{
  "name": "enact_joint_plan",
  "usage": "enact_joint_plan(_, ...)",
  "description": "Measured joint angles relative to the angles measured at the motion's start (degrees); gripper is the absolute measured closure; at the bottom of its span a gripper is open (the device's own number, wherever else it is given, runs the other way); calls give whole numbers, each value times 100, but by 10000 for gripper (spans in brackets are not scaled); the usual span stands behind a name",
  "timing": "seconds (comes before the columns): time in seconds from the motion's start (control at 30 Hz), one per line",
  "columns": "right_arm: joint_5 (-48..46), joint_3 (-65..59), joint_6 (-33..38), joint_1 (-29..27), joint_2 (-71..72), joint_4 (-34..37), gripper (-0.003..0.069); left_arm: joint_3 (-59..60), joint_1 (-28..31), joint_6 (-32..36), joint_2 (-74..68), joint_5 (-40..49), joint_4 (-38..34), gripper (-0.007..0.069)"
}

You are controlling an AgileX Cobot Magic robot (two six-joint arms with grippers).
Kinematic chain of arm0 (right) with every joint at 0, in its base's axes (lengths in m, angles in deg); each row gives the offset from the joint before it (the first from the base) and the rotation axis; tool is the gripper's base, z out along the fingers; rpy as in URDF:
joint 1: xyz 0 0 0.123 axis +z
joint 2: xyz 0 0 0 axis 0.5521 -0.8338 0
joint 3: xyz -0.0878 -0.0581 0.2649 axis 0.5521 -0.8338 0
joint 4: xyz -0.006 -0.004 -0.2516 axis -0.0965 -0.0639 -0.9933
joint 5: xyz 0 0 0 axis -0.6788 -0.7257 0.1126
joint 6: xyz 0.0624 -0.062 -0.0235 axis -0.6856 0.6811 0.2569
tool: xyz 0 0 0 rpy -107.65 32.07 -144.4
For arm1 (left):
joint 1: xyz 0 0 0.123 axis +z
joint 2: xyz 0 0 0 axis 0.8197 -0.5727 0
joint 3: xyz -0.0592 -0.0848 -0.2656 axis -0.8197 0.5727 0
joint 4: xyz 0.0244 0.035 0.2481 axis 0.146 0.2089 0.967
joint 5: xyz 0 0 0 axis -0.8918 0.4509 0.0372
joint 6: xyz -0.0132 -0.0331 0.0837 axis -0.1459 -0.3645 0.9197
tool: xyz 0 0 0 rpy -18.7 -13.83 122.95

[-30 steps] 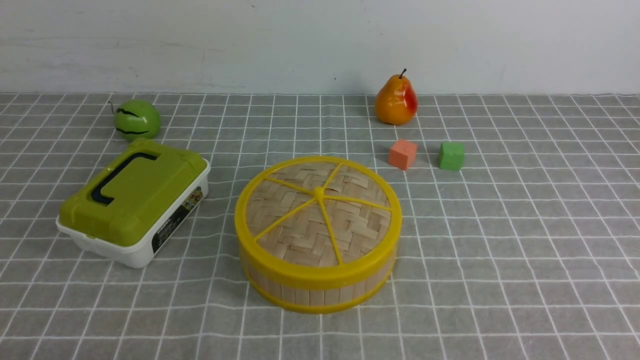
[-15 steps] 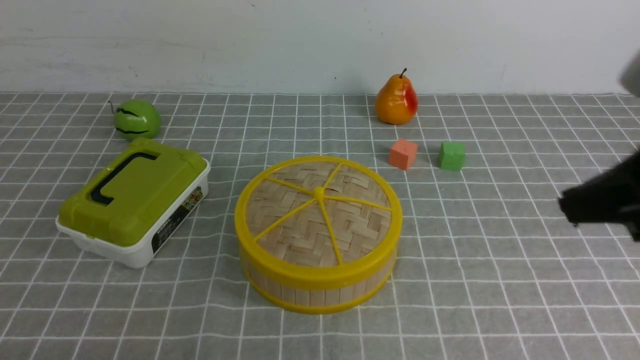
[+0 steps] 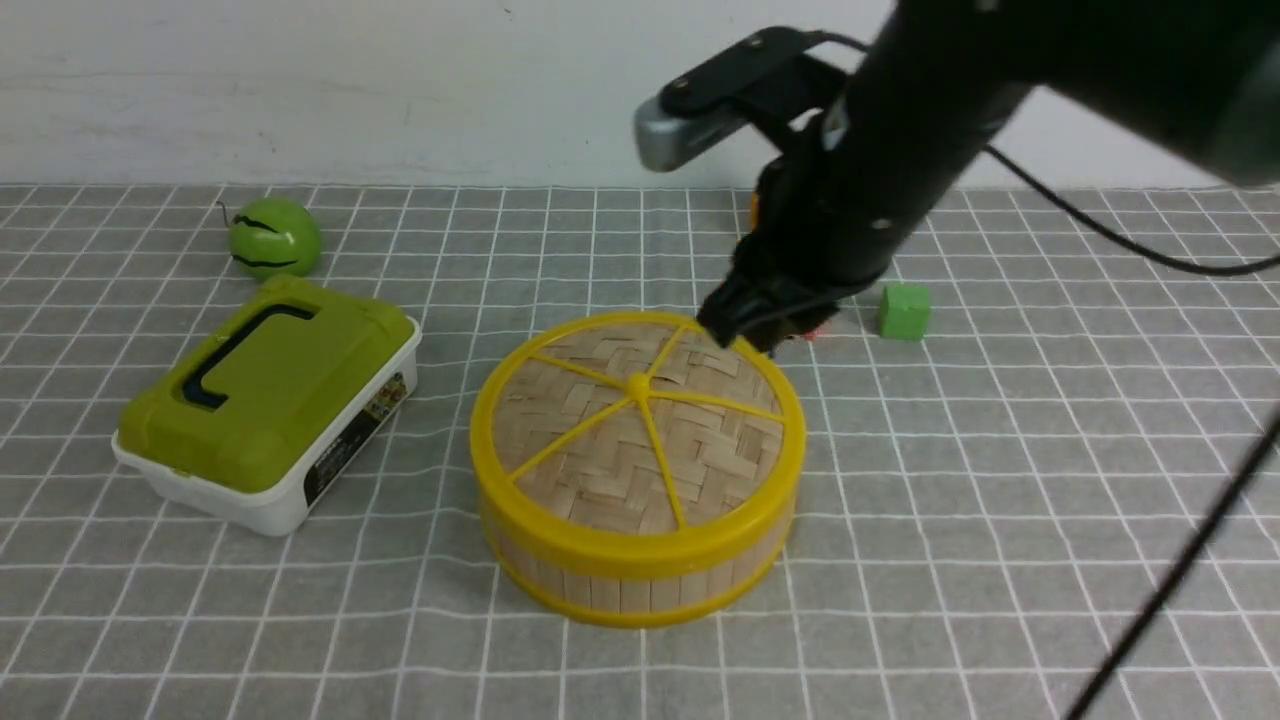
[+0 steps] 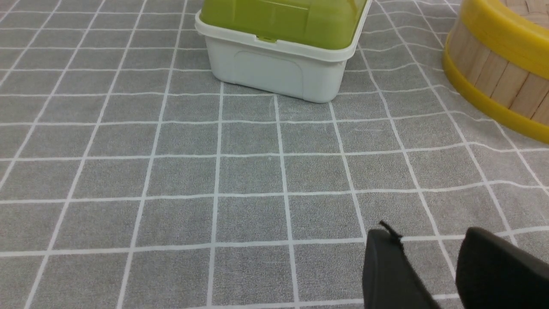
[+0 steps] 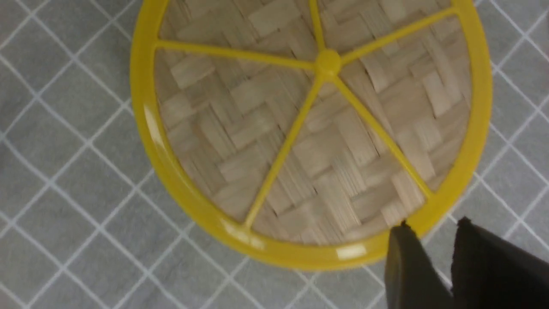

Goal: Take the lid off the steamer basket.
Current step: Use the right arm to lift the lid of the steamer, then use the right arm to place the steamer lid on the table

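On the grey checked cloth (image 3: pixel 1000 500) that covers the table, the black right arm (image 3: pixel 900 150) comes in from the right side and points down. The steamer basket (image 3: pixel 620 585) stands in the middle of the cloth, and the lid (image 3: pixel 640 430) sits flat on top of it. A white box with a green top (image 3: pixel 270 400) lies to the left of the basket, apart from it. The right gripper (image 3: pixel 740 325) is at the far right edge of the lid. Its fingers have a narrow gap with nothing between them, and I cannot tell if they touch the rim. The left gripper (image 4: pixel 426 231) is low over bare cloth near the box, fingers a little apart and empty. A green round fruit (image 3: pixel 273 237) lies behind the box. A small green cube (image 3: pixel 904 311) is just right of the right gripper.
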Motion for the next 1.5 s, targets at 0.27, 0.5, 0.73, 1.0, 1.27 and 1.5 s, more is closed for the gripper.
enact_joint_plan(0.27, 12, 1465, -373, 115, -1421, 40, 203, 0, 0, 0, 0, 0, 0, 386)
enact_joint_plan(0.5, 7, 1771, -687, 115, -1979, 45, 216, 0, 0, 0, 0, 0, 0, 386)
enact_joint_plan(0.73, -87, 1815, -705, 115, -2033, 66, 391, 0, 0, 0, 0, 0, 0, 386)
enact_joint_plan(1.0, -278, 1962, -705, 115, -2033, 77, 578, 0, 0, 0, 0, 0, 0, 386)
enact_joint_plan(1.27, -465, 2705, -705, 108, -1537, -52, 579, 0, 0, 0, 0, 0, 0, 386)
enact_joint_plan(1.5, -472, 2191, -641, -440, -8, -187, 579, 0, 0, 0, 0, 0, 0, 386)
